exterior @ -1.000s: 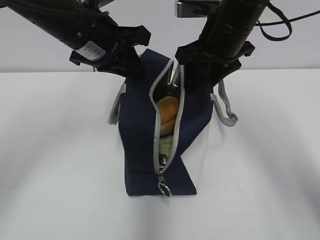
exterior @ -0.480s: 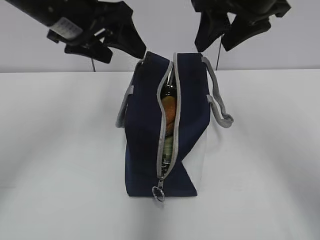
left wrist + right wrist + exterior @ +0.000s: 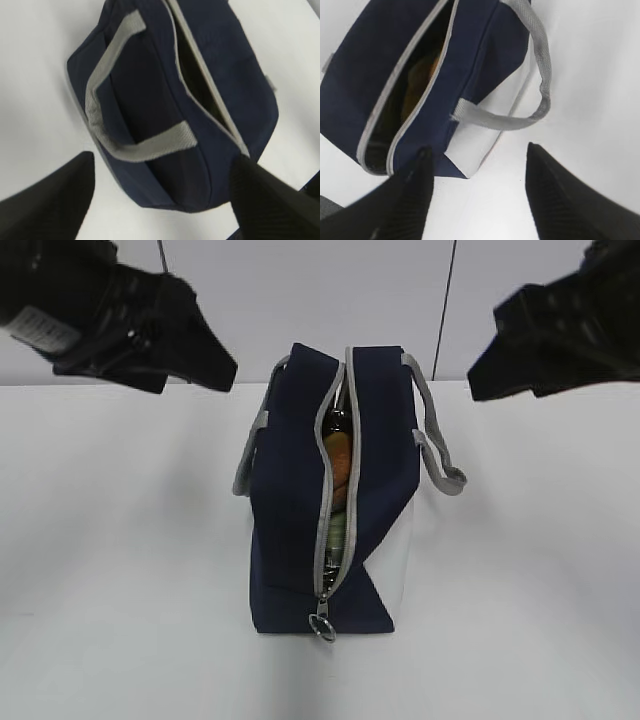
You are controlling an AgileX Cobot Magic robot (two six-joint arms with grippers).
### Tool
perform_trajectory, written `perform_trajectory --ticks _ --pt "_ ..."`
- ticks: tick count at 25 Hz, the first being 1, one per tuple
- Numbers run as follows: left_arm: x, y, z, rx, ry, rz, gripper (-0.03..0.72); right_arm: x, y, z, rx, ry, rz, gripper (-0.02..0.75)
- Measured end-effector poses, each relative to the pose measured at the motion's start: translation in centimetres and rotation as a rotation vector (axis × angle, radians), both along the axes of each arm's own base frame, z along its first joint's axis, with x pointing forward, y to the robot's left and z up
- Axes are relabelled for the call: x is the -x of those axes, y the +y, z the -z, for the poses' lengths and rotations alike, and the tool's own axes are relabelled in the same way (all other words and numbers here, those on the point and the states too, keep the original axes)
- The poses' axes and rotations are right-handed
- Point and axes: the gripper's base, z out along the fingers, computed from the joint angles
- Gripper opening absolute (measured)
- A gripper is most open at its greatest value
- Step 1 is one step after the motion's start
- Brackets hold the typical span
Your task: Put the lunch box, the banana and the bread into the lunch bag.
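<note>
On the white worktop [image 3: 120, 570], at the centre of the exterior view, the lunch bag [image 3: 290, 500] stands upright, its grey zip parted from the ring pull [image 3: 322, 628] at 6 o'clock up to the rim. A second ago both arms were crowded over the bag's far end, the right one reaching into the mouth; half a second ago they had lifted clear. Now the left end effector [image 3: 205, 365] hangs up at 10 o'clock and the right end effector [image 3: 490, 380] at 2 o'clock, each well apart from the bag. The slit has also narrowed since they let go.

Both wrist views show the fingers spread wide with nothing between them.

Through the opening the bread [image 3: 338, 462] shows as an orange-brown curve, with a pale green edge, probably the lunch box [image 3: 336, 532], below it. The banana cannot be made out. I judge the loading done or nearly so, with the arms withdrawing.

A white label [image 3: 42, 328] sits on the left arm, its print too small to read; no other writing is visible.
</note>
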Motion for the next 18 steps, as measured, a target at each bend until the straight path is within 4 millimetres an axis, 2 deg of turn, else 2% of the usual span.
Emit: perform_trajectory --ticks 4,8,13,15,18 --pt "2.1 1.0 1.2 -0.013 0.016 -0.008 0.543 3.0 -1.2 1.9 -0.026 -0.055 0.016 0.431" --pt "3.7 1.8 0.9 -0.007 -0.005 -0.007 0.543 6.0 -1.8 4.5 -0.078 -0.075 -0.011 0.432" --pt "5.2 2.4 1.0 -0.014 -0.018 0.004 0.543 10.0 -2.0 8.7 -0.115 -0.062 -0.185 0.433" --pt "5.7 2.7 0.9 -0.025 -0.031 0.012 0.543 11.2 -1.8 10.1 -0.143 -0.047 -0.245 0.433" --pt "6.3 3.1 0.5 -0.037 -0.058 0.016 0.543 12.0 -1.4 10.7 -0.211 -0.031 -0.280 0.433"
